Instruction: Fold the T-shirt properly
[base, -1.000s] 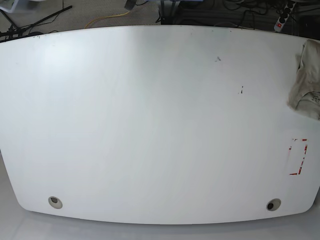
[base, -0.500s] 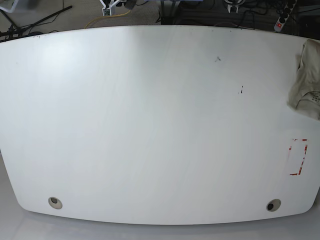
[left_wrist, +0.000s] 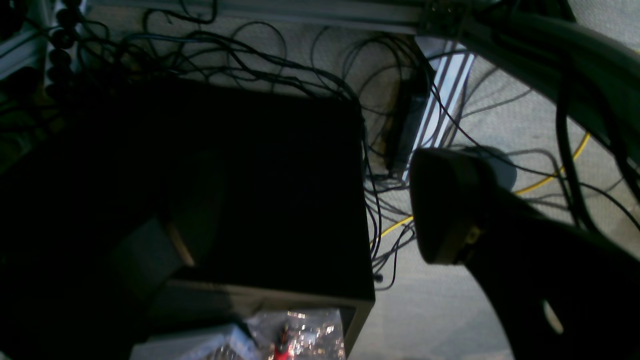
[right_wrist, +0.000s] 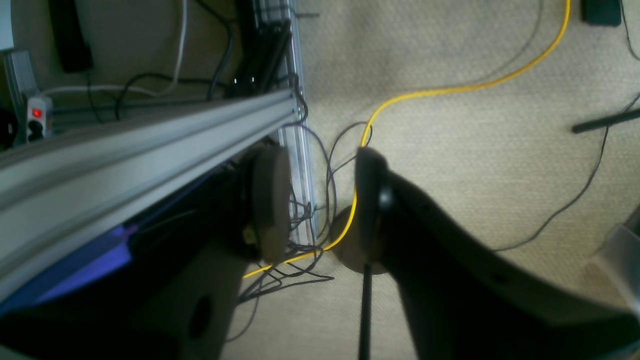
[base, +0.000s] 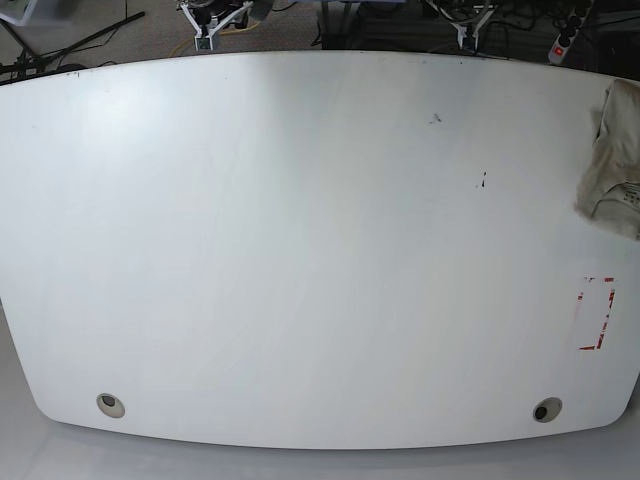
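The T-shirt (base: 615, 162) lies bunched in a khaki-beige heap at the right edge of the white table (base: 300, 250), partly cut off by the frame. My left gripper (base: 468, 24) shows just past the table's far edge on the right, and my right gripper (base: 212, 20) just past it on the left. Both are far from the shirt. In the left wrist view the left gripper (left_wrist: 310, 225) is open wide over a black box and the floor. In the right wrist view the right gripper (right_wrist: 320, 200) is open with only carpet and cables between its fingers.
A red tape rectangle (base: 597, 313) marks the table near its right edge. Two round cable holes (base: 111, 405) (base: 547, 410) sit near the front edge. Behind the table are an aluminium rail (right_wrist: 150, 145), a yellow cable (right_wrist: 450, 90), a black box (left_wrist: 250, 190) and a power strip (base: 566, 35).
Both grippers have come into the base view at the table's far edge, where none showed a second ago. The T-shirt has not moved.
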